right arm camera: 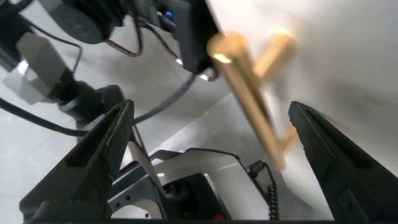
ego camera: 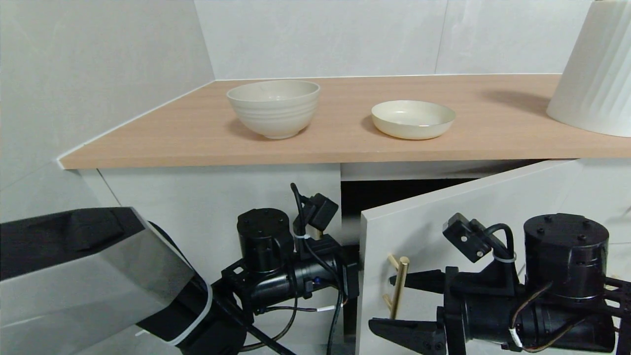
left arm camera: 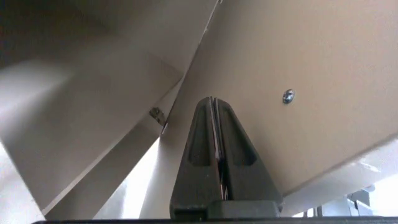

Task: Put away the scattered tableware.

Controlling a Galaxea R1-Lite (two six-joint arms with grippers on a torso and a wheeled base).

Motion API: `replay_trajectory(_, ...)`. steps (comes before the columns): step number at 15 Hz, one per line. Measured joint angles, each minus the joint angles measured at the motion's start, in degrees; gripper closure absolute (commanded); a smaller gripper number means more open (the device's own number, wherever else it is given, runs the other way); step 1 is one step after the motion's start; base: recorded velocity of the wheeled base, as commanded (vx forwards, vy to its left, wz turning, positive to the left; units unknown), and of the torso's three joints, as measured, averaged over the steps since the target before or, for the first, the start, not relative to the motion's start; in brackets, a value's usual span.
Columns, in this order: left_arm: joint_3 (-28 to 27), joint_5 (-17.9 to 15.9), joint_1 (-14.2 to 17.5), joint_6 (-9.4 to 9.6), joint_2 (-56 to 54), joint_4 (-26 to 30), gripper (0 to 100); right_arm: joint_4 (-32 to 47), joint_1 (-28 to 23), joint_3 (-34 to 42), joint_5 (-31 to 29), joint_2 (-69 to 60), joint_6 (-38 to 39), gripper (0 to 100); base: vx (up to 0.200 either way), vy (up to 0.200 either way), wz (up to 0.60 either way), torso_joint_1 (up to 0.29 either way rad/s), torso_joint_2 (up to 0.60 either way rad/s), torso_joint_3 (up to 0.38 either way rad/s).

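1. Deep bowl (ego camera: 273, 108) & shallow dish (ego camera: 413, 118) both upright on the wood surface (ego camera: 148, 143), apart from each other, nothing touching them. Tableware not yet put away
2. Cupboard door (ego camera: 468, 212) under the surface hangs part open w/ a dark gap behind it. Prob. where the tableware is meant to go, so the door comes first
3. R pincer (right arm camera: 210, 107) is spread wide, one finger each side of the gold handle (right arm camera: 249, 93), gripping nothing. Placed like that, likely as it has let go of the bar after pulling
4. L pincer (left arm camera: 214, 143) is clenched tight & empty, fingers pressed into one wedge. It sits by the door's inner face, near a screw (left arm camera: 286, 96). A closed tip fits the narrow gap, so it looks set to push the door outward from behind
5. White ribbed shade (ego camera: 596, 74) at far R of the surface, well apart from the dishes
6. Judgement: early stage, door needs to open wider before either dish can go in
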Motion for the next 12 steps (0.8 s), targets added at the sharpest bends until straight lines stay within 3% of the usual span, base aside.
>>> replay_trajectory(3,-0.1,0.0,-0.3,0.00,0.4,0.0,100,-0.5,-3.2,3.4,-0.2,-2.6,0.2,0,0.000,0.000,0.00,0.000,0.00,0.000)
replay_trajectory(10,0.0,0.4,-1.1,-0.27,0.0,0.0,100,0.0,-3.9,14.5,-0.6,-12.1,0.2,0,0.000,0.000,0.00,0.000,0.00,0.000)
replay_trajectory(12,0.1,0.4,-1.3,-1.37,-0.5,0.1,100,0.0,-3.9,17.2,-0.6,-14.1,0.3,0,0.000,0.000,0.00,0.000,0.00,0.000)
